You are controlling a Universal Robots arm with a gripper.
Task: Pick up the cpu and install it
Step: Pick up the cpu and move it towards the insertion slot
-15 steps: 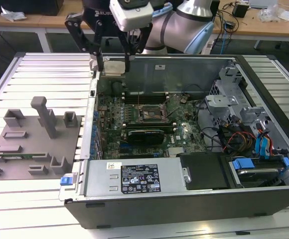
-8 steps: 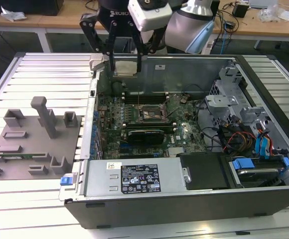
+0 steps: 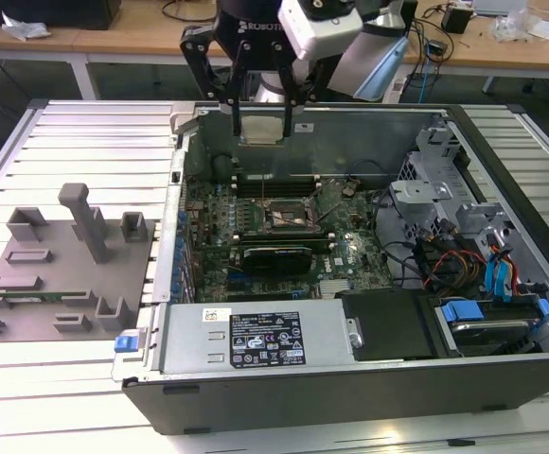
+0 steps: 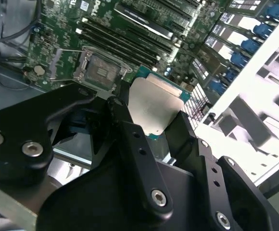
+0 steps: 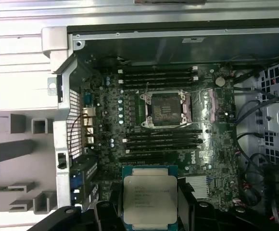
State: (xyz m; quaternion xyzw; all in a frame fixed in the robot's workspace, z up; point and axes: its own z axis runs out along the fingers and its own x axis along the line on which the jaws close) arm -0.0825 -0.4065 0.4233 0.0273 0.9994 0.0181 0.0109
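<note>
Jaws are closed on the square cpu, silvery-white-topped and teal-rimmed, at 12 o'clock from the socket in the exterior view.

Print on power supply label — illegible; cpu markings likewise.

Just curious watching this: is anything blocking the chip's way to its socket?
Nothing visible does. The gripper holds the cpu above the open case; the socket on the motherboard lies uncovered.
</note>
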